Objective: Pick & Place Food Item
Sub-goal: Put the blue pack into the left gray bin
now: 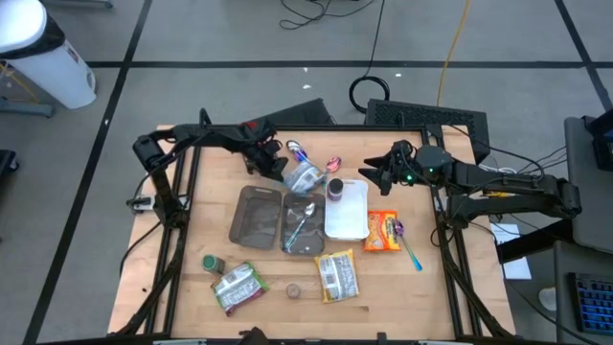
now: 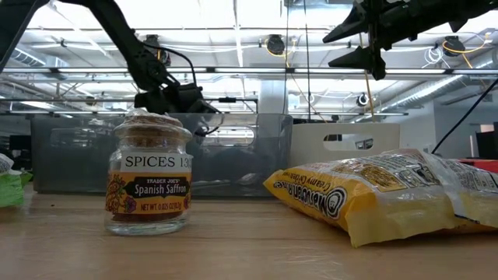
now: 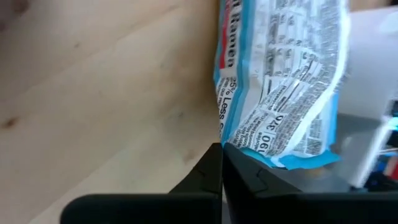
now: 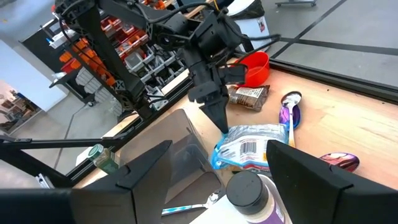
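Blue-edged and crinkled, the ramen packet point(image 1: 304, 177) was white and silvery, printed with black nutrition text and a barcode. It sat at the back of the wooden table point(image 1: 172, 287), just behind the two clear trays and beside the dark-lidded jar point(image 1: 336, 188). In the high view its long axis ran roughly left to right, slightly tilted. The left gripper point(image 1: 279, 169) had its fingers together, pinching the packet's blue edge at the left end. The right gripper point(image 1: 375, 171) hung above the table's back right, fingers spread wide and holding nothing. Of the trays, the left tray point(image 1: 255, 216) looked bare, while the right tray point(image 1: 305, 226) held a spoon point(image 1: 299, 226). Beside them lay a white bin point(image 1: 347, 213).
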